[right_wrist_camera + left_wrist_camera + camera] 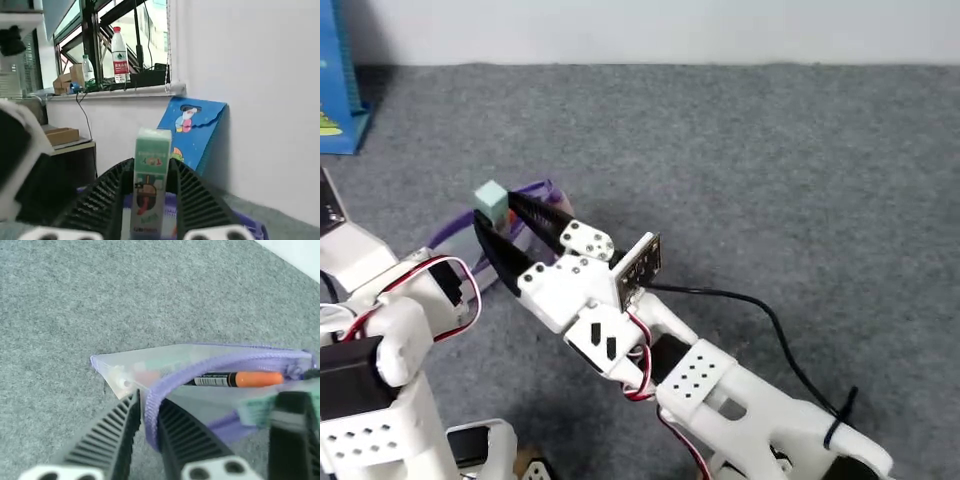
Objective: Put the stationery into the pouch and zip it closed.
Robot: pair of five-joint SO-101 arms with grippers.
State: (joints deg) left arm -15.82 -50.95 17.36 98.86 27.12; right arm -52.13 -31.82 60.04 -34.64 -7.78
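A clear pouch (165, 365) with a purple zipper hangs open above the grey carpet, with an orange marker (235, 379) inside it. My left gripper (145, 401) is shut on the pouch's purple zipper edge near one corner. My right gripper (150, 170) is shut on a green eraser (149, 187), which it holds upright. In the high view the right gripper (493, 210) holds the eraser (491, 199) at the pouch (538, 190), just above its opening. The eraser (257, 409) and a black right finger (291, 432) also appear over the pouch's open mouth in the left wrist view.
A blue paper bag (338, 75) stands at the far left against the white wall. A black cable (760, 315) trails from the right arm across the carpet. Grey carpet stretches open to the right and back of the pouch.
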